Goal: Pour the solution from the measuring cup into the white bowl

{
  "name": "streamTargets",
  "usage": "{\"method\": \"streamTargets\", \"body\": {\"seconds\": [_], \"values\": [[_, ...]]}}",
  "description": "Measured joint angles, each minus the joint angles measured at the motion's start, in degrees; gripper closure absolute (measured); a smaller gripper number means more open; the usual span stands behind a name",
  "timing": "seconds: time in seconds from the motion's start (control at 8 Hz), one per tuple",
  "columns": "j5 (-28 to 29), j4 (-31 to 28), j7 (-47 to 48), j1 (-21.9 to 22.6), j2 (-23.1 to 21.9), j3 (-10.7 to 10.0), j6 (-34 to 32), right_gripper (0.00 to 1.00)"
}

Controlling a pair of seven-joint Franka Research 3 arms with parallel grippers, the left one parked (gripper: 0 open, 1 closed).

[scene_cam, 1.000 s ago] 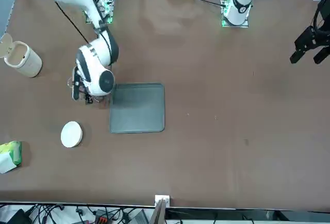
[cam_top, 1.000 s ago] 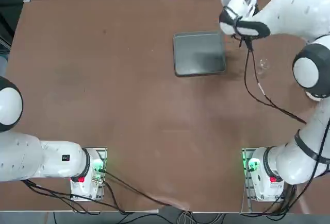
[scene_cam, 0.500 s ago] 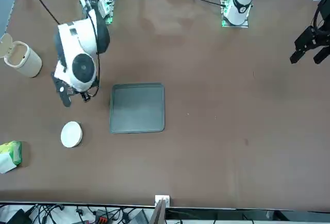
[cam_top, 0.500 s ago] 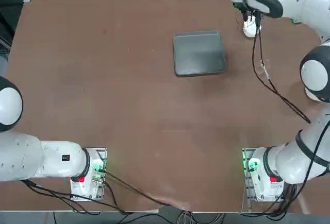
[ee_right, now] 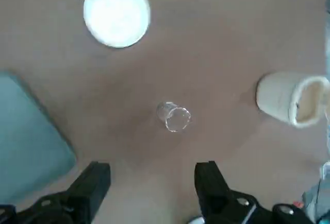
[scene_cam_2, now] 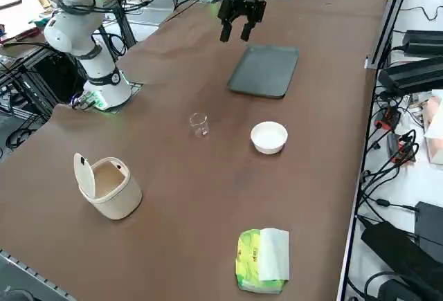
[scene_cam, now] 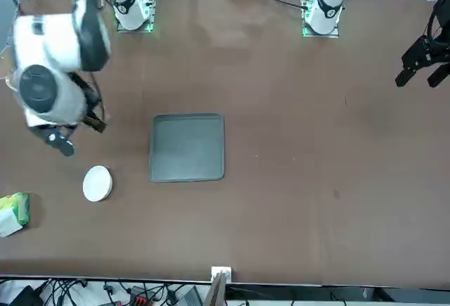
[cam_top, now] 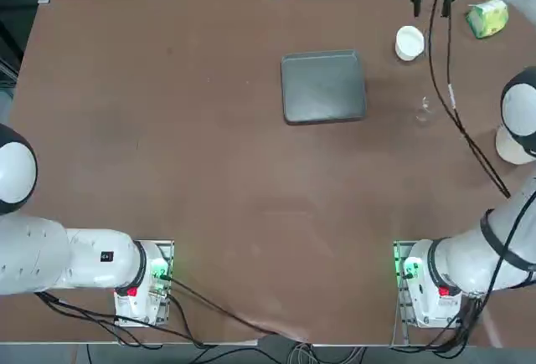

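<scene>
The packet (scene_cam_2: 262,261), green and yellow with a white panel, is showing some printing, though the lettering is too small to read. It is lying on the table (scene_cam_2: 166,245) to the right of the white bowl (scene_cam_2: 268,137), well apart from it.

The right gripper (ee_right: 152,183) is hovering above the tabletop, its two fingers (ee_right: 93,185) standing wide apart. They are holding nothing and touching nothing; bare tabletop is showing between them in the wrist view.

The measuring cup (scene_cam_2: 199,124), small and clear, is standing upright on the table, on the arm-base side of the white bowl and near it, the two not touching. Its round mouth is facing up; whether it is holding any liquid, the pictures are not making clear. The white bowl itself is sitting upright, its open side facing up and its pale inside showing.

The grey tray (scene_cam_2: 264,70) is lying flat to the left of the white bowl, apart from it. The cream-white container (scene_cam_2: 116,194) is standing upright on the arm-base side of the white bowl and farther to the right, well beyond the measuring cup. Its round lid (scene_cam_2: 84,176) is standing open at the rim, and a tan interior is showing.
</scene>
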Motion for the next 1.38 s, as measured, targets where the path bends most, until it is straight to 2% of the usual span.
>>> {"method": "streamTargets", "body": {"seconds": [0.38, 0.62, 0.88, 1.0, 1.25, 1.38], "values": [[11.31, 0.42, -22.7, -8.41, -4.23, -0.27, 0.04, 0.0], [12.68, -0.09, -29.41, -8.75, -7.34, -0.11, 0.06, 0.0], [13.18, -3.27, -31.39, -8.1, -11.17, -0.17, 2.51, 0.0], [14.28, -5.88, -31.63, -7.2, -13.46, -1.56, 4.52, 0.0], [15.78, -10.92, -33.36, -3.65, -18.33, -6.85, 7.14, 0.0], [15.85, -12.74, -33.65, -2.92, -20.31, -7.98, 8.1, 0.0]]}}
